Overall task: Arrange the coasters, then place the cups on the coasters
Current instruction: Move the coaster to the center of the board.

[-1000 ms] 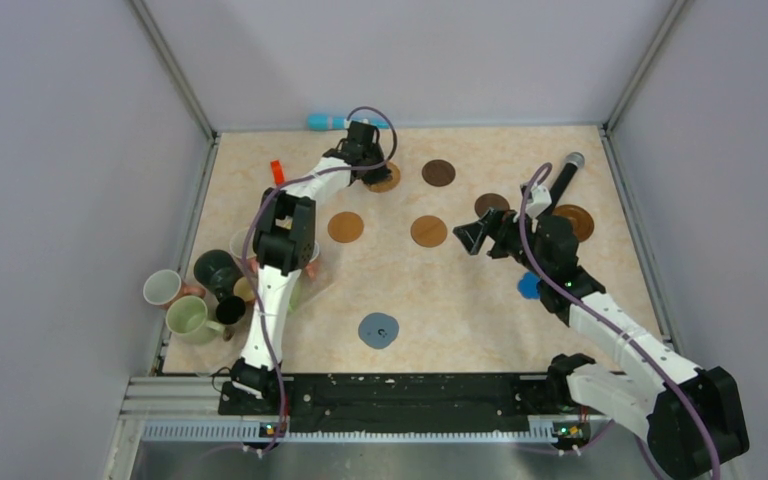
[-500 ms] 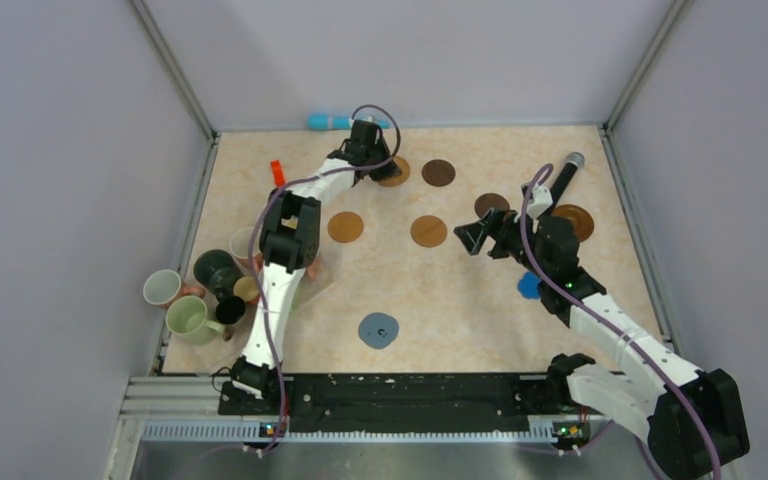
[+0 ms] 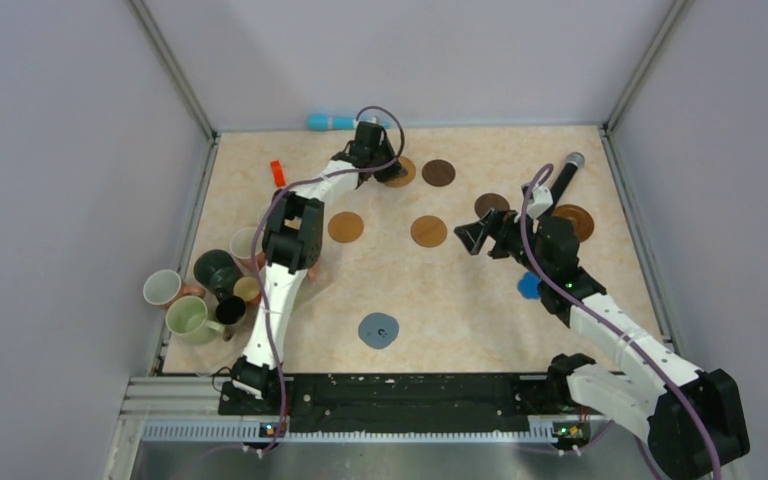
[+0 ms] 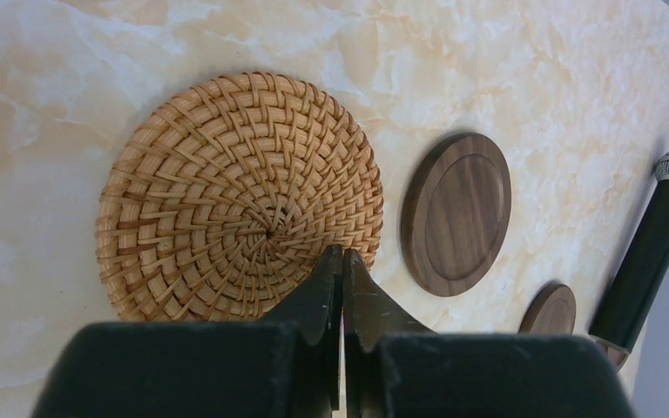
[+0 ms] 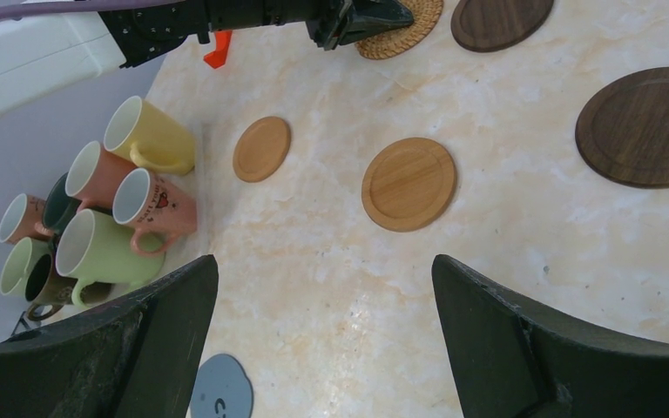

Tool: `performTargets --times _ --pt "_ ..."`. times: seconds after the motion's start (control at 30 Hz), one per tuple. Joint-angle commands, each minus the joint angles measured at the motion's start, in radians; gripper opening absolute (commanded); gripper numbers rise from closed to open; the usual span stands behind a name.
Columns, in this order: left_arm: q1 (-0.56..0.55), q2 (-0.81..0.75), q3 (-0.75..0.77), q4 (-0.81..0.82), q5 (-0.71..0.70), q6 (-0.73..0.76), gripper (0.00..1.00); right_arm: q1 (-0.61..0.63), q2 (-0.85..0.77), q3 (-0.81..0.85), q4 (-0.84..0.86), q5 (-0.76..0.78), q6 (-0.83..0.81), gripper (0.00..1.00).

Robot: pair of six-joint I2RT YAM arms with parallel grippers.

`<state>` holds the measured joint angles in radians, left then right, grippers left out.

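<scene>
Wicker coaster (image 4: 226, 183) lies on the table (image 4: 139, 35), its edge under the left end effector (image 4: 342, 257), which is clenched empty. The right end effector (image 5: 324, 266) hangs released above the table.

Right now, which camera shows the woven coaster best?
The left wrist view: the woven coaster is large there, its weave sharp, with the shut left hand at its rim. The top external view shows it small and partly covered by that hand; the right wrist view catches only an edge.
</scene>
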<state>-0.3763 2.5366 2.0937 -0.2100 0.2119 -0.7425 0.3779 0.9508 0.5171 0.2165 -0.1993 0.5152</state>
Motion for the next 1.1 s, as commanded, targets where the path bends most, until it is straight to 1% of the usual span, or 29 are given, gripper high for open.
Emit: performTargets --times 0.0,0.2,0.33,0.4,0.43,0.5,0.53,0.57,0.67,0.77,0.8,0.93,1.0,1.07 --pt "-0.014 0.034 -0.005 -0.034 0.012 -0.004 0.01 0.003 -0.011 -0.005 0.032 0.014 -0.021 0.92" --pt "-0.014 -0.026 -0.006 -0.051 0.004 0.019 0.07 0.003 -0.003 -0.005 0.032 0.014 -0.023 0.92" --pt "-0.014 -0.094 -0.006 -0.065 -0.003 0.039 0.16 0.003 0.016 -0.002 0.043 -0.018 -0.029 0.92" --pt "-0.014 -0.130 -0.005 -0.072 -0.006 0.053 0.22 0.004 0.024 0.002 0.040 -0.017 -0.027 0.92" --pt "-0.014 -0.150 -0.003 -0.077 -0.003 0.057 0.29 0.004 0.025 0.001 0.041 -0.015 -0.027 0.92" --pt "-0.013 -0.194 -0.001 -0.095 0.012 0.069 0.55 0.003 0.030 0.000 0.043 -0.009 -0.024 0.92" --pt "-0.014 -0.213 0.000 -0.106 0.020 0.080 0.64 0.004 0.035 0.002 0.041 -0.005 -0.023 0.92" --pt "-0.013 -0.235 -0.002 -0.121 0.027 0.090 0.68 0.003 0.041 0.004 0.036 -0.002 -0.021 0.93" --pt "-0.015 -0.310 -0.034 -0.167 0.043 0.123 0.73 0.003 0.057 0.015 0.014 0.020 -0.015 0.96" --pt "-0.015 -0.417 -0.120 -0.206 0.043 0.169 0.83 0.004 0.066 0.021 -0.012 0.059 -0.009 0.99" --pt "-0.014 -0.457 -0.148 -0.227 0.037 0.189 0.84 0.003 0.069 0.021 -0.018 0.072 -0.007 0.99" --pt "-0.016 -0.635 -0.264 -0.309 -0.017 0.274 0.87 0.003 0.072 0.026 -0.042 0.111 -0.006 0.99" --pt "-0.020 -0.751 -0.327 -0.353 -0.050 0.320 0.89 0.003 0.072 0.026 -0.045 0.130 -0.006 0.99" --pt "-0.026 -0.854 -0.393 -0.398 -0.088 0.363 0.94 0.003 0.074 0.021 -0.040 0.141 -0.007 0.99"
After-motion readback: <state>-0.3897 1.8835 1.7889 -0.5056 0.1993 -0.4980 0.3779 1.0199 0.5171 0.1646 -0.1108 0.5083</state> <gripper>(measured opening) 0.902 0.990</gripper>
